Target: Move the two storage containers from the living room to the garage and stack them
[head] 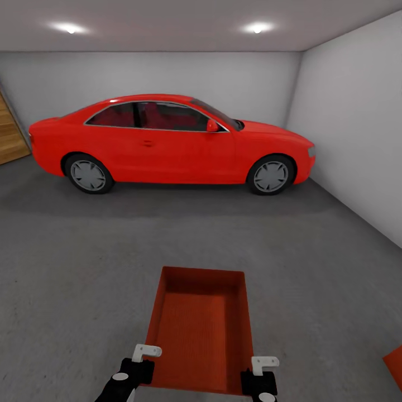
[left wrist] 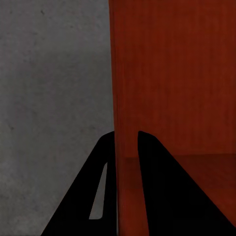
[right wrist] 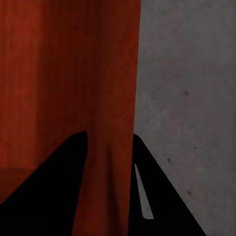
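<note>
An orange-red storage container (head: 200,329) is in front of me, over the dark grey garage floor (head: 84,262), with both grippers on its near end. My left gripper (head: 138,365) is shut on its left wall; in the left wrist view the two fingers (left wrist: 126,140) straddle the container's wall (left wrist: 172,73). My right gripper (head: 260,373) is shut on the right wall, and the right wrist view has the gripper (right wrist: 109,137) pinching that wall (right wrist: 118,73). I cannot tell whether the bin touches the floor. A corner of the second storage container (head: 395,365) shows low at the right edge.
A red car (head: 170,142) is parked across the far side of the garage. White walls close the back and the right side (head: 357,128). A wooden door (head: 10,131) stands at the far left. Open concrete lies between me and the car.
</note>
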Available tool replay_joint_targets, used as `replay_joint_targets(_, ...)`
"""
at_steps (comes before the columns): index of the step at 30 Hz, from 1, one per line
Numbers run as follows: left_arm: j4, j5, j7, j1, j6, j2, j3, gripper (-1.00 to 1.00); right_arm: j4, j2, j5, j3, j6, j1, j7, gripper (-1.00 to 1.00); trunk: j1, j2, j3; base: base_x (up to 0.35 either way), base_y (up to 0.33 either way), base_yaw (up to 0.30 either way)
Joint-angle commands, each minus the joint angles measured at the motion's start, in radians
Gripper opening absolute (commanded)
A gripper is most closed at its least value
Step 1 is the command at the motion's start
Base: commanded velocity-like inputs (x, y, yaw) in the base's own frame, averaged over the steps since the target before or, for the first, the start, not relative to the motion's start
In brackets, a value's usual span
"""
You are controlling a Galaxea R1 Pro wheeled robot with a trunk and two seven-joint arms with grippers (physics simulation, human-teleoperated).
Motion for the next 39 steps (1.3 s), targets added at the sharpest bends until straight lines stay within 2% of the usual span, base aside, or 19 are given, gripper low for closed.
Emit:
replay_joint_targets(1, 0.058, 0.001, -0.021, 0.001, 0.005, 0.005, -0.016, -1.00, -0.003, -0.026, 0.002, -0.002, -0.004, -0.004, -0.004, -1.00, 0.000, -0.001, -0.001, 0.000, 0.000, 0.000)
replay_joint_targets(6, 0.058, 0.001, -0.021, 0.001, 0.005, 0.005, -0.017, -1.00, -0.004, -0.026, -0.002, -0.002, -0.002, -0.004, -0.004, -1.00, 0.000, -0.001, -0.001, 0.000, 0.000, -0.106)
replay_joint_targets(23, 0.058, 0.001, -0.021, 0.000, 0.005, 0.005, -0.016, -1.00, -0.005, -0.026, -0.004, -0.002, -0.001, -0.004, -0.004, -1.00, 0.000, -0.001, -0.001, 0.000, 0.000, -0.240)
replay_joint_targets(32, 0.058, 0.001, -0.021, 0.001, 0.005, 0.005, -0.016, -1.00, -0.004, -0.026, -0.003, -0.002, -0.001, -0.004, -0.004, -1.00, 0.000, -0.001, -0.001, 0.000, 0.000, -0.050)
replay_joint_targets(39, 0.058, 0.001, -0.021, 0.001, 0.006, 0.006, -0.016, -1.00, -0.004, -0.026, -0.003, -0.002, -0.001, -0.004, -0.007, -1.00, 0.000, -0.001, -0.001, 0.000, 0.000, -0.214)
